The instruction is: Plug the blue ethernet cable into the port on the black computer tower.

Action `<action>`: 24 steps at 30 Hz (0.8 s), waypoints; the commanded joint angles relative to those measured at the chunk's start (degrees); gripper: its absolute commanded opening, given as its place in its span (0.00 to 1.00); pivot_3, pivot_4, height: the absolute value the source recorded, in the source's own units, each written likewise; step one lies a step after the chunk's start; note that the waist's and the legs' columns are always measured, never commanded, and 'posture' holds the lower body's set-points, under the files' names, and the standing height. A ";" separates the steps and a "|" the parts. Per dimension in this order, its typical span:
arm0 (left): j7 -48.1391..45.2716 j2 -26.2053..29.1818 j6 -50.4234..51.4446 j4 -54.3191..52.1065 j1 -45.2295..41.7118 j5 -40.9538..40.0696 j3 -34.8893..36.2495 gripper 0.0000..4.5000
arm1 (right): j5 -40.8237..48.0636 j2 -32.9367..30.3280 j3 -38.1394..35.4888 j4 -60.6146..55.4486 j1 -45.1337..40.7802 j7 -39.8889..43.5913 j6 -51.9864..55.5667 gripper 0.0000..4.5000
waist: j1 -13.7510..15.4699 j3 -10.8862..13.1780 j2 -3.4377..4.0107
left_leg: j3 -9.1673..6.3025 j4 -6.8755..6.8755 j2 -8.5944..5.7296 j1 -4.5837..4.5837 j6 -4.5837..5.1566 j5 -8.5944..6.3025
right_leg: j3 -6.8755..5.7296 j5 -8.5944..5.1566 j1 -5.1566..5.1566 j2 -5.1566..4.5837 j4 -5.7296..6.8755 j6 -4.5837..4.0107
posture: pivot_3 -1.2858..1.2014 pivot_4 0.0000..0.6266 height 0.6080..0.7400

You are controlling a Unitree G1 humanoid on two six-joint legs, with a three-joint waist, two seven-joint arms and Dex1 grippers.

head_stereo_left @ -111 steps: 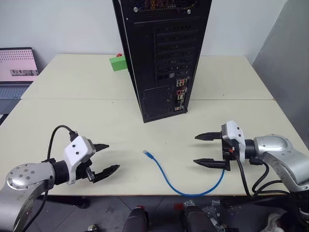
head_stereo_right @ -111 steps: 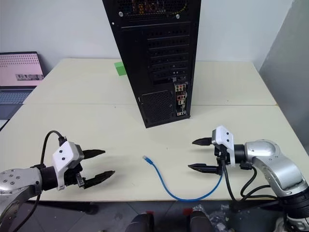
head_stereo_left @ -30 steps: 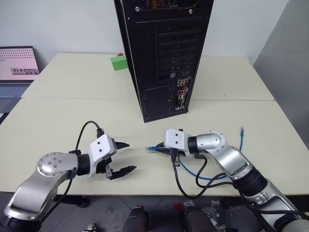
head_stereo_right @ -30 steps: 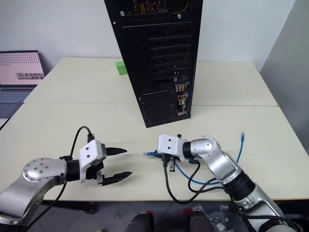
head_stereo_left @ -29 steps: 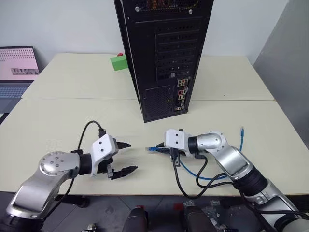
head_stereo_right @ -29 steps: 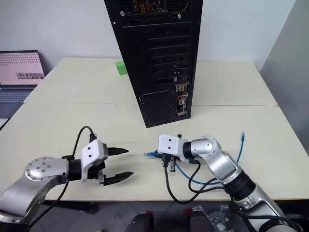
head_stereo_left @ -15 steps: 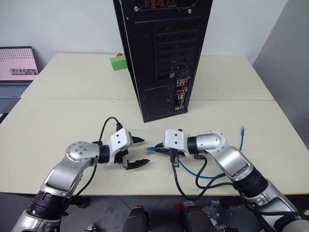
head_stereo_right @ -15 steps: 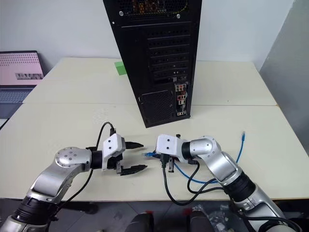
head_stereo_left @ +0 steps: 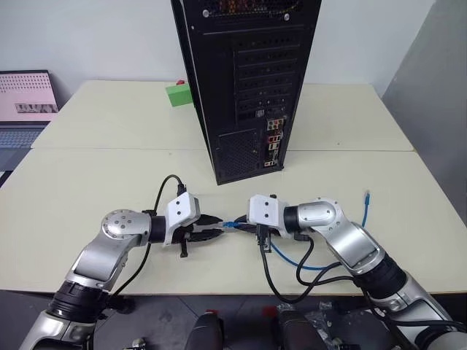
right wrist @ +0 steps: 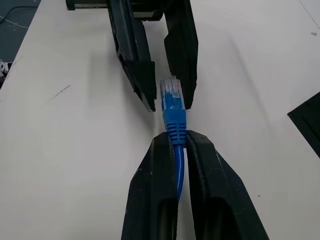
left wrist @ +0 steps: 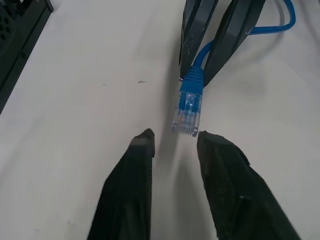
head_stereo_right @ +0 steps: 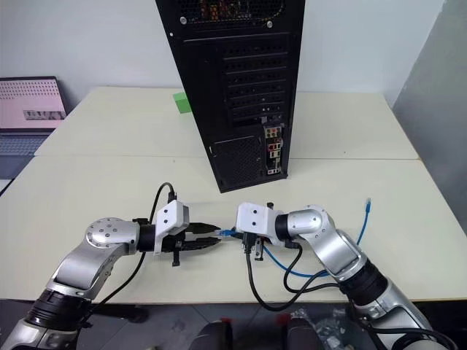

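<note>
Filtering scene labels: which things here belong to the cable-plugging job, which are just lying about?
Job: blue cable, its plug, computer tower, port, right gripper clamping the cable, left gripper at the plug.
Lying about: laptop, green block.

1 cable, 1 tower, 1 laptop
</note>
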 commanded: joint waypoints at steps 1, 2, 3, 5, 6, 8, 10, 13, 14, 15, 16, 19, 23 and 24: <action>-0.59 -0.44 -1.40 -0.47 -1.35 0.11 0.05 0.10 | 0.48 -0.17 -0.91 -2.39 0.01 0.14 -0.26 0.01 | -0.01 0.00 0.00 | 0.00 0.00 0.00 0.00 0.00 0.00 | 0.00 0.00 0.00 0.00 0.00 0.00 | 0.52 0.24 1.00; -0.67 -0.49 -1.51 -0.31 -1.41 0.22 0.02 0.05 | 0.46 -0.17 -0.87 -2.27 -0.02 0.11 -0.33 0.01 | -0.04 0.00 0.00 | 0.00 0.00 0.00 0.00 0.00 0.00 | 0.00 0.00 0.00 0.00 0.00 0.00 | 0.52 0.24 1.00; -0.70 -0.49 -1.56 -0.33 -1.35 0.28 0.02 0.00 | 0.46 -0.21 -0.84 -2.34 0.04 0.07 -0.34 0.01 | -0.04 0.00 0.00 | 0.00 0.00 0.00 0.00 0.00 0.00 | 0.00 0.00 0.00 0.00 0.00 0.00 | 0.52 0.24 1.00; -0.24 -0.48 -2.74 0.31 -1.24 1.11 0.27 0.00 | 0.38 -0.27 -0.78 -2.20 0.02 0.03 -0.48 0.01 | -0.04 0.00 0.00 | 0.00 0.00 0.00 0.01 0.00 0.00 | 0.00 0.00 0.00 0.00 0.00 0.00 | 0.52 0.24 1.00; 0.13 -0.53 -2.73 0.63 -1.25 1.31 0.51 0.00 | 0.37 -0.27 -0.78 -2.14 0.00 0.01 -0.50 0.01 | -0.04 0.00 0.00 | 0.00 0.00 0.00 0.00 0.00 0.00 | 0.00 0.00 0.00 0.00 0.00 0.00 | 0.52 0.24 1.00; -0.09 -0.56 -2.28 0.74 -1.21 0.55 1.18 0.09 | 0.35 -0.24 -0.76 -2.00 -0.10 0.02 -0.56 0.01 | -0.04 0.00 0.00 | 0.00 0.00 0.00 0.00 0.00 0.00 | 0.01 0.00 0.00 0.00 0.00 0.00 | 0.52 0.24 1.00; -0.01 -0.68 -2.37 0.63 -1.23 0.21 1.40 0.17 | 0.28 -0.31 -0.73 -1.80 -0.17 0.09 -0.77 0.01 | -0.04 0.00 0.00 | 0.00 0.00 0.00 0.00 0.00 0.00 | 0.00 0.00 0.00 0.00 0.00 0.00 | 0.52 0.24 1.00; 0.57 -0.75 -2.65 0.72 -1.19 0.45 1.54 0.32 | 0.20 -0.39 -0.69 -1.52 -0.22 0.16 -1.00 0.01 | -0.03 0.00 0.00 | 0.00 0.00 0.00 0.00 0.00 0.00 | 0.00 0.00 0.00 0.00 0.00 0.00 | 0.52 0.24 1.00; 0.48 -0.63 -2.61 0.75 -1.10 0.51 1.54 0.37 | 0.18 -0.43 -0.67 -1.43 -0.23 0.20 -1.07 0.01 | -0.03 0.00 0.00 | 0.00 0.00 0.00 0.00 0.00 0.00 | 0.00 0.00 0.00 0.00 0.00 0.00 | 0.52 0.24 1.00; 0.36 -0.53 -2.54 0.75 -1.03 0.49 1.57 0.40 | 0.16 -0.48 -0.66 -1.32 -0.23 0.26 -1.16 0.01 | -0.03 0.00 0.00 | 0.00 0.00 0.00 0.00 0.00 0.00 | 0.00 0.00 0.00 0.00 0.00 0.00 | 0.52 0.24 1.00; 0.26 -0.43 -2.34 0.63 -0.92 0.40 1.60 0.44 | 0.12 -0.55 -0.61 -1.27 -0.20 0.32 -1.23 0.01 | -0.03 0.00 0.00 | 0.00 0.00 0.00 0.00 0.00 0.00 | 0.00 0.00 0.00 0.00 0.00 0.00 | 0.52 0.24 1.00; 0.02 -0.66 -1.12 -0.67 -0.58 -0.78 1.79 0.54 | 0.01 -0.73 -0.41 -1.29 0.01 0.48 -1.40 0.01 | -0.03 0.00 0.00 | 0.00 0.00 0.00 0.00 0.00 0.00 | 0.00 0.00 0.00 0.00 0.00 0.00 | 0.52 0.24 1.00; -0.05 -0.92 -0.20 -1.94 -0.66 -1.24 1.31 0.54 | 0.01 -0.87 -0.26 -1.32 0.24 0.63 -1.70 0.01 | -0.02 0.00 0.00 | 0.00 0.00 0.00 0.00 0.00 0.00 | 0.00 0.00 0.00 0.00 0.00 0.00 | 0.52 0.24 1.00; 0.05 -1.07 -0.07 -2.22 -0.70 -1.34 1.20 0.54 | -0.01 -0.93 -0.22 -1.27 0.24 0.69 -1.85 0.01 | -0.03 0.00 0.00 | 0.00 0.00 0.00 0.00 0.00 0.00 | 0.00 0.00 0.00 0.00 0.00 0.00 | 0.52 0.24 1.00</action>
